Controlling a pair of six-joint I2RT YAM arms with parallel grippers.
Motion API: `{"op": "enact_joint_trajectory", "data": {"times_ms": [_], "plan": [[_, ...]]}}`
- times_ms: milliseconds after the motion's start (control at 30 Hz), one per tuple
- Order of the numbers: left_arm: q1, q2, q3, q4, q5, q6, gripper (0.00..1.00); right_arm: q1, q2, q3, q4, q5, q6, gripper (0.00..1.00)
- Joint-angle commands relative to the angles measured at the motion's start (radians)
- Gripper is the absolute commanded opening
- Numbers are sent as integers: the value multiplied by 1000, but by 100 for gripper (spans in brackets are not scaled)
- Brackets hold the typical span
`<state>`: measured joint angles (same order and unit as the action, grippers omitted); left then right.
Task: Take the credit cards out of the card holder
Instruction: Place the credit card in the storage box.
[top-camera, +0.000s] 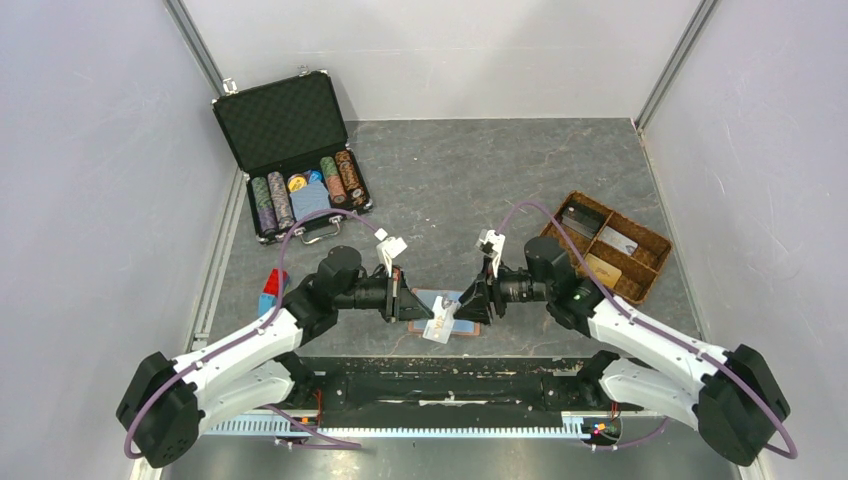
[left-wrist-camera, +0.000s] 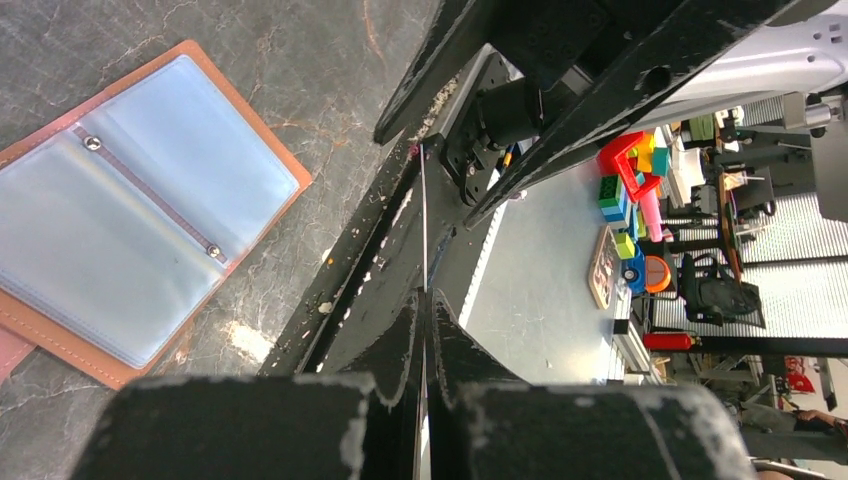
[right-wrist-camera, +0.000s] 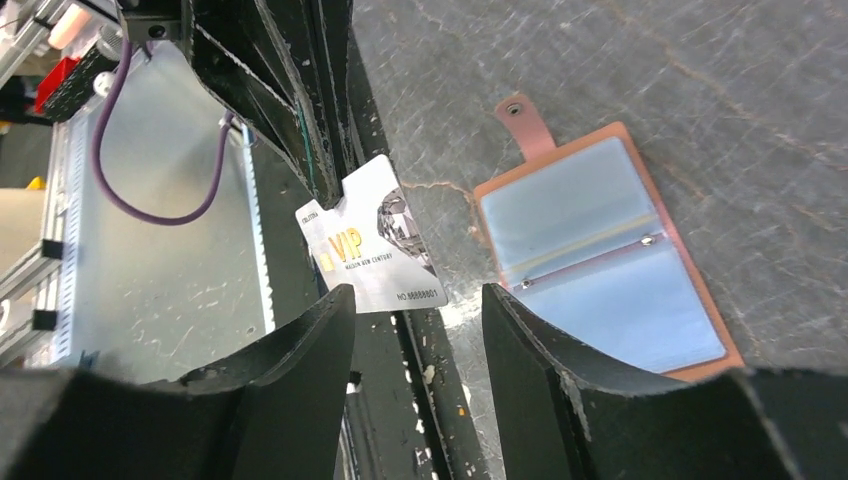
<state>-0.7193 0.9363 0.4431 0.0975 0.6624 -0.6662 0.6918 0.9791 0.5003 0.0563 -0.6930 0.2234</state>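
Observation:
The card holder (top-camera: 462, 318) lies open on the table below my two grippers, its pale blue sleeves up and snap tab out; it also shows in the left wrist view (left-wrist-camera: 120, 220) and the right wrist view (right-wrist-camera: 600, 270). My left gripper (top-camera: 420, 308) is shut on a white VIP credit card (top-camera: 440, 322), held just off the wallet's near edge. In the left wrist view the card (left-wrist-camera: 424, 200) is edge-on between the fingertips (left-wrist-camera: 424, 297). In the right wrist view the card (right-wrist-camera: 375, 245) hangs ahead of my open, empty right gripper (right-wrist-camera: 418, 300), which sits above the wallet's right part.
A brown woven divided tray (top-camera: 652, 262) at the right holds a dark grey card (top-camera: 578, 218), a white card (top-camera: 617, 240) and a tan card (top-camera: 600, 268). An open black chip case (top-camera: 285, 125) stands at the back left. A red and blue object (top-camera: 272, 290) lies by the left arm.

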Motion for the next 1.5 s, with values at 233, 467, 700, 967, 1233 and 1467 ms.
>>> {"op": "enact_joint_trajectory", "data": {"times_ms": [233, 467, 700, 967, 1233, 1467], "plan": [[1, 25, 12, 59, 59, 37, 2, -11, 62, 45, 111, -145, 0, 31], [1, 29, 20, 53, 63, 39, 2, -24, 44, 18, 165, -196, 13, 2], [3, 17, 82, -81, -28, 65, 35, -55, 33, -2, 199, -171, 65, 0], [3, 26, 209, -326, -172, 155, 100, -126, 8, -19, 184, -95, 115, 0], [3, 55, 369, -540, -346, 249, 100, -330, -65, 32, 11, 72, 95, 0], [3, 18, 377, -629, -602, 242, 100, -504, -163, 86, -165, 308, 87, 0]]}}
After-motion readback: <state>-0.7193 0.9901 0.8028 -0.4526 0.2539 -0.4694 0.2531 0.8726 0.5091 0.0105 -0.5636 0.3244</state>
